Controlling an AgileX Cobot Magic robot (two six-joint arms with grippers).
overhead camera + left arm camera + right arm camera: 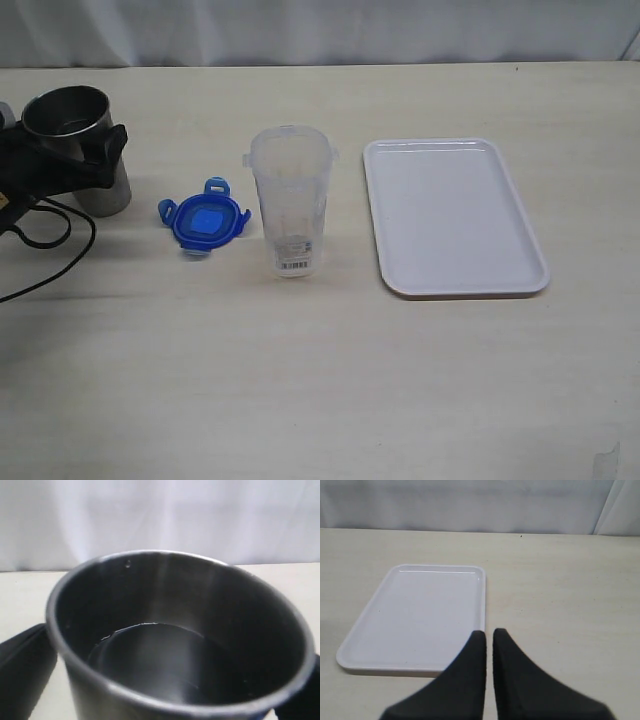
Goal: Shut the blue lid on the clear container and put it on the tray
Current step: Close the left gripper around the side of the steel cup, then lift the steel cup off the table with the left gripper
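The blue lid (205,222) lies flat on the table, just left of the clear container (290,200), which stands upright and uncovered with a barcode sticker near its base. To the container's right lies the white tray (450,215), bare. My left gripper (65,140) is at the far left, open wide, its black fingers (20,675) on either side of a grey metal cup (70,115). That cup (175,630) fills the left wrist view. My right gripper (489,632) is shut on nothing, hovering well short of the tray (420,615). It is outside the exterior view.
Black cables (45,235) trail from the left arm over the table's left edge. A white curtain (320,30) backs the far side of the table.
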